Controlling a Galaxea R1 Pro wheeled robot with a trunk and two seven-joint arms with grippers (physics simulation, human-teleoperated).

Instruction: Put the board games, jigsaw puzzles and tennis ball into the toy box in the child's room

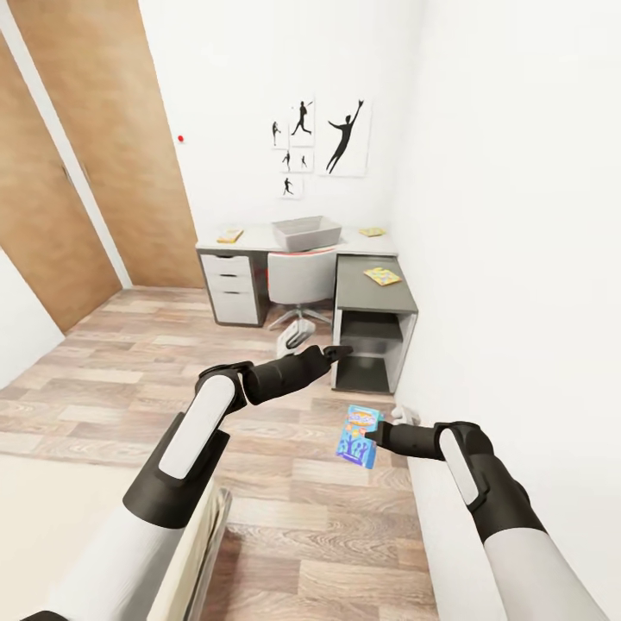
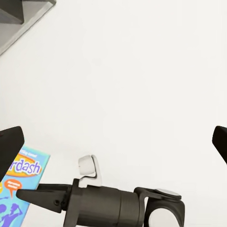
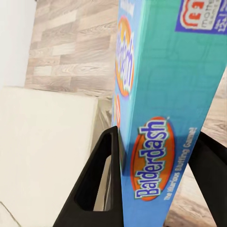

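While right jaws (image 1: 369,438) clamp the board game (image 1: 359,436) (title half-hidden), left jaws are open and empty.

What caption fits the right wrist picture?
Right gripper clamps the blue Balderdash board game on edge above the wood floor.

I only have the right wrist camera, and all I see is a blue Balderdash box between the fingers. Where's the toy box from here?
Observer: The toy box is on the table straight ahead, against the far wall.
Operator: Can I drive the Balderdash box straight up to it?
Observer: Probably not head-on. A chair is tucked in at the table's front, right below the toy box.
Operator: Is the left gripper carrying anything?
Observer: No, the left gripper is open and holds nothing.
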